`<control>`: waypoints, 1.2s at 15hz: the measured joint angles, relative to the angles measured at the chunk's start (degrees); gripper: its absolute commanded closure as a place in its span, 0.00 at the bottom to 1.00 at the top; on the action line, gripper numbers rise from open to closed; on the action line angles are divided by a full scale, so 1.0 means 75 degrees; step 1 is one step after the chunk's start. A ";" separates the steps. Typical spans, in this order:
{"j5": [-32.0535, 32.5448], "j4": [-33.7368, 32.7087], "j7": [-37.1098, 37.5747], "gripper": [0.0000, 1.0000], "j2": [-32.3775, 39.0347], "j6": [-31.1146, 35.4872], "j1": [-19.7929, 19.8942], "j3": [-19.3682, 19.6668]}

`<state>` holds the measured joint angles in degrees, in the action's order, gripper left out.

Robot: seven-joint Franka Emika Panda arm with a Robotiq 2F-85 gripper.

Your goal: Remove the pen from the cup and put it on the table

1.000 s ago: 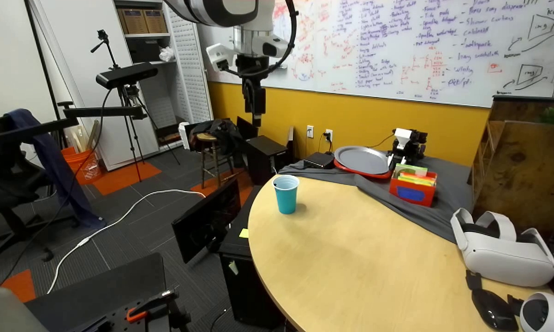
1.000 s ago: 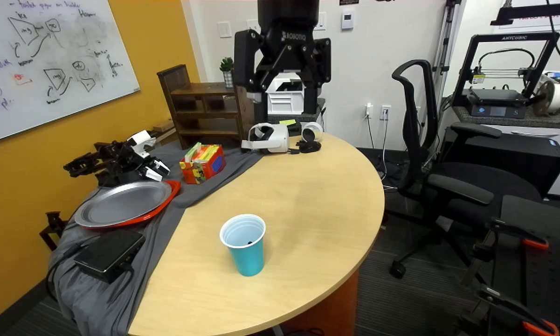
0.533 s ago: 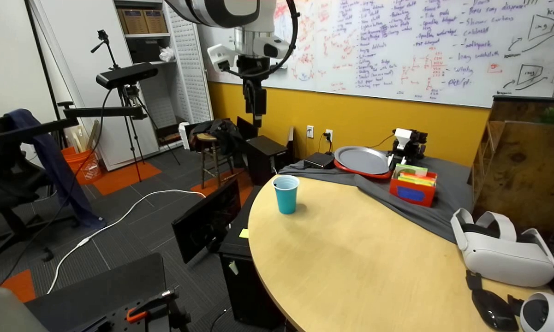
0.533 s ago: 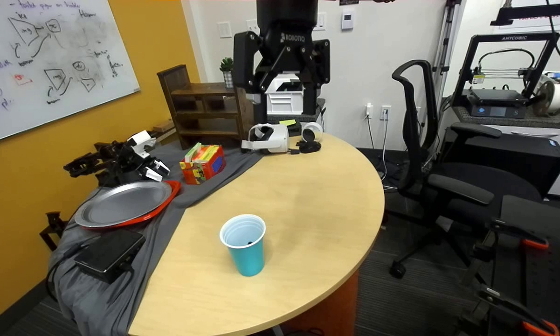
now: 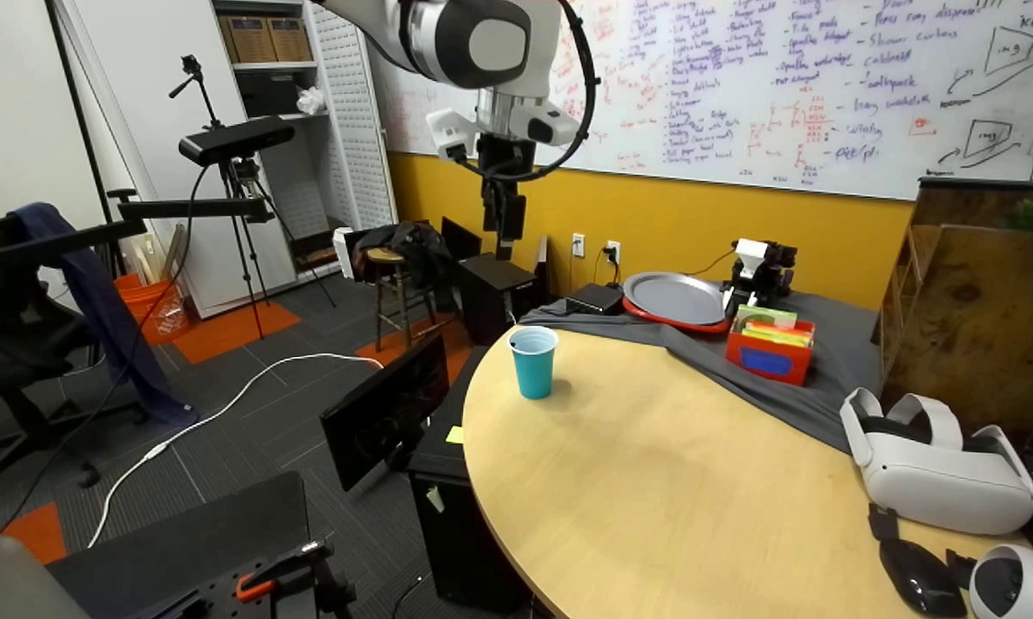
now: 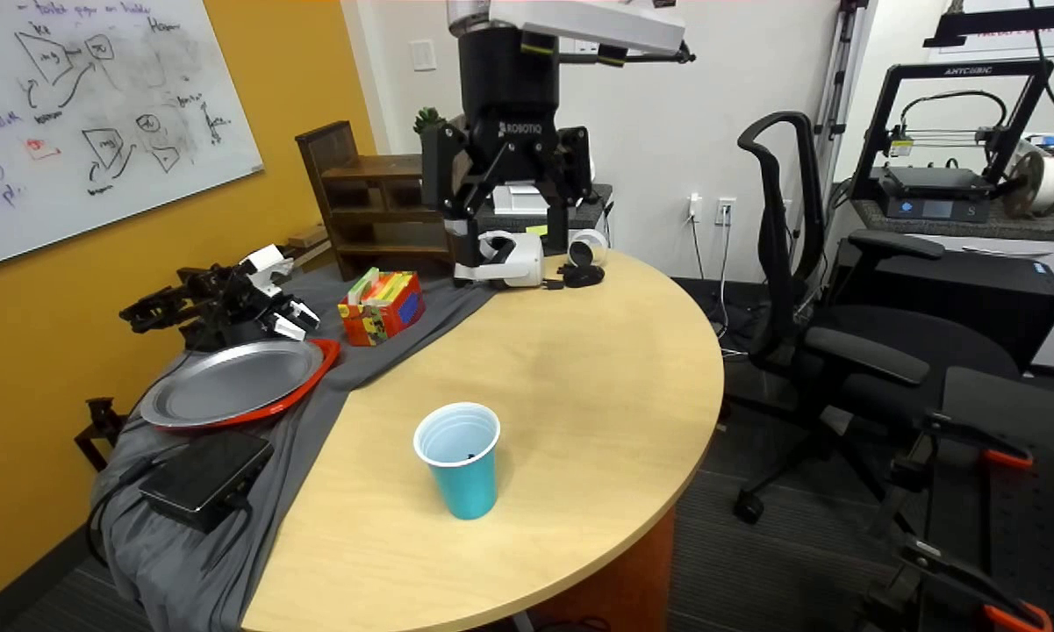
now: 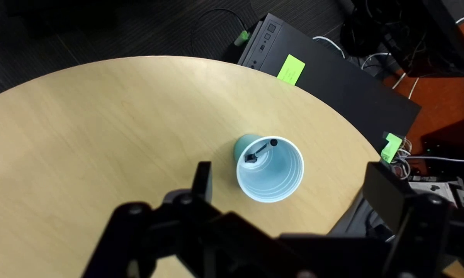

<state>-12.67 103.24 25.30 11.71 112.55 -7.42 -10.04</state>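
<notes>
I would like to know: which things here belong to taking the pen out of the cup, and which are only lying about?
For the job:
table
cup, standing on the table
pen, inside the cup
gripper, open and empty

Just lying about:
round grey pan
red box
white headset
grey cloth
flat black box

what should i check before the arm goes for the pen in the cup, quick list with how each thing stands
Hand open: ok, its jaws stand wide apart with nothing gripped.
Pen in the cup: ok, it leans inside.
Cup upright on the table: ok.
Pen sticking out of the cup: not ok, it shows only inside.
Hand down at pen height: not ok, it hangs higher than the cup.
Hand exactly lined up with the pen: cannot tell.
</notes>
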 measured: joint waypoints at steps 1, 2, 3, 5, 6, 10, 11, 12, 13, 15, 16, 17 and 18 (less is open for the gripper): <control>-0.0009 -0.0124 0.0000 0.00 0.0174 0.0000 -0.0006 0.0017; -0.0021 -0.0248 0.0000 0.00 0.0343 0.0000 -0.0012 0.0028; -0.0047 -0.0363 0.0000 0.00 0.0510 -0.0001 -0.0021 0.0035; -0.0143 -0.0569 -0.0003 0.00 0.0825 -0.0014 -0.0051 0.0042; -0.0194 -0.0668 -0.0003 0.00 0.0972 -0.0037 -0.0067 0.0044; -0.0329 -0.1030 -0.0003 0.11 0.1456 -0.0259 -0.0093 0.0053; -0.0336 -0.1108 -0.0003 0.19 0.1552 -0.0321 -0.0094 0.0058; -0.0337 -0.1183 -0.0003 0.25 0.1636 -0.0382 -0.0095 0.0065; -0.0337 -0.1257 -0.0003 0.26 0.1716 -0.0446 -0.0098 0.0077; -0.0338 -0.1381 -0.0003 0.27 0.1861 -0.0535 -0.0106 0.0106; -0.0338 -0.1440 -0.0003 0.23 0.1937 -0.0546 -0.0109 0.0117; -0.0338 -0.1487 -0.0003 0.23 0.2008 -0.0546 -0.0116 0.0127; -0.0338 -0.1529 -0.0003 0.24 0.2081 -0.0546 -0.0126 0.0134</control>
<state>-15.20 91.77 25.27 27.31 108.45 -8.37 -9.03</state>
